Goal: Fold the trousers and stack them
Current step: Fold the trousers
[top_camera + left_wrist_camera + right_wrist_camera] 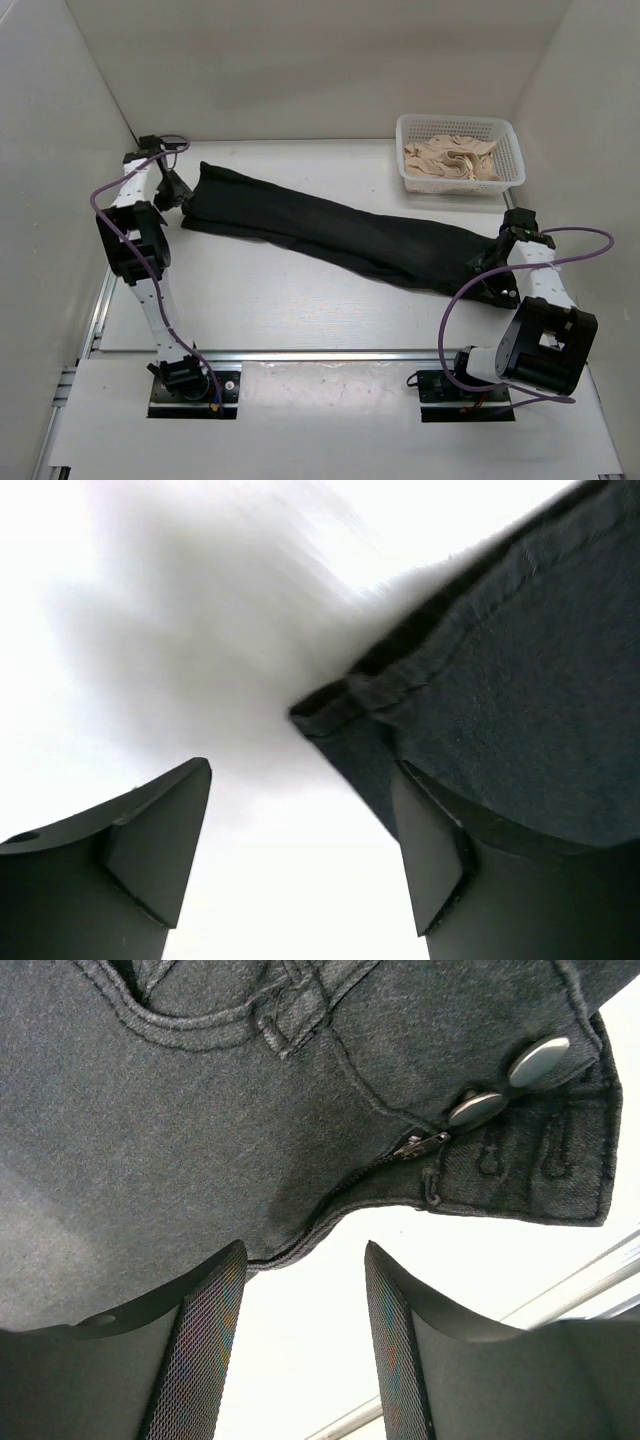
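The black trousers (330, 232) lie flat in a long diagonal strip, from the leg hems at the back left to the waist at the front right. My left gripper (180, 203) sits at the hem end. In the left wrist view it (303, 778) is open over bare table, and the hem corner (470, 680) lies just ahead, passing beneath the right finger (435, 855). My right gripper (492, 270) is at the waist end. In the right wrist view it (304, 1252) is open with nothing between its pads, just short of the waistband (300, 1110) with its zip and two metal buttons (538, 1061).
A white plastic basket (508, 142) holding crumpled beige cloth (452, 160) stands at the back right, near the trousers' waist end. White walls close in the table on the left, back and right. A metal rail (300, 354) runs along the near edge.
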Controlling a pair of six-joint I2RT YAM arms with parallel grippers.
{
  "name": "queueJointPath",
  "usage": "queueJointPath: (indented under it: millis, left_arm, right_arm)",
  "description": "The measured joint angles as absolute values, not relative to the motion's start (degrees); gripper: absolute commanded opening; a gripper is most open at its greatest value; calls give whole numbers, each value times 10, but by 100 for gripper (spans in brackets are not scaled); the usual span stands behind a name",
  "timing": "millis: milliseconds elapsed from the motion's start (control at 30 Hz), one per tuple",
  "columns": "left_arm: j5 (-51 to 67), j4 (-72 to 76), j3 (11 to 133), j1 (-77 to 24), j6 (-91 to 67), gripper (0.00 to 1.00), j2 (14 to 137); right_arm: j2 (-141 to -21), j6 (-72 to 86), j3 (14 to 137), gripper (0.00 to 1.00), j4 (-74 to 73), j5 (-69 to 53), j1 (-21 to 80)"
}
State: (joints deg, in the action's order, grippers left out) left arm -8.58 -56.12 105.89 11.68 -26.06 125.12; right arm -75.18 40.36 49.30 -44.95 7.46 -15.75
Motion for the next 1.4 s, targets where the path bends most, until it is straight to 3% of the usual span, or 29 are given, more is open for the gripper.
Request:
queueJointPath:
  millis: [33,67,167,333,433,467,533,567,600,633,700,1067,1300,1333,1367,1400]
  left_arm:
    - [-85,-557,1055,122,-262,87,1241]
    - [-84,-556,1053,127,-264,94,1232]
    - [-66,-542,1047,138,-271,99,1223]
    - [-34,-528,1035,128,-286,97,1249]
    - [-18,-519,1036,114,-296,71,1281]
    - [-20,-522,1038,110,-296,44,1291]
    - [-10,-520,1044,106,-308,18,1292]
    - [-7,-517,1044,103,-312,10,1293]
    - [-7,-518,1046,101,-313,10,1295]
    - [-6,-519,1049,100,-313,10,1296]
    - [-6,-520,1057,101,-315,10,1298]
    - [6,-568,1127,145,-319,10,1275]
    - [-6,-574,1004,186,-321,10,1167]
    - [-10,-574,981,194,-321,10,1152]
    - [-15,-573,957,201,-322,14,1137]
    - [-20,-576,937,209,-324,31,1128]
  right_arm:
    - [-753,404,493,58,-449,75,-157]
    - [-754,404,493,67,-449,75,-157]
    - [-754,402,493,74,-449,74,-157]
    - [-761,398,493,74,-433,60,-168]
    - [-788,394,493,67,-411,51,-177]
    - [-799,393,493,59,-404,46,-178]
    - [-823,389,493,47,-390,38,-180]
    - [-834,388,493,40,-382,35,-180]
    - [-842,387,493,22,-377,32,-180]
    - [-848,384,492,11,-373,30,-180]
    - [-857,384,493,0,-368,26,-181]
    - [-805,377,523,0,-375,-34,-176]
    - [-668,379,501,0,-415,-38,-175]
    - [-653,381,489,3,-424,-37,-175]
    - [-639,383,476,26,-433,-36,-175]
    - [-627,386,460,44,-440,-34,-175]
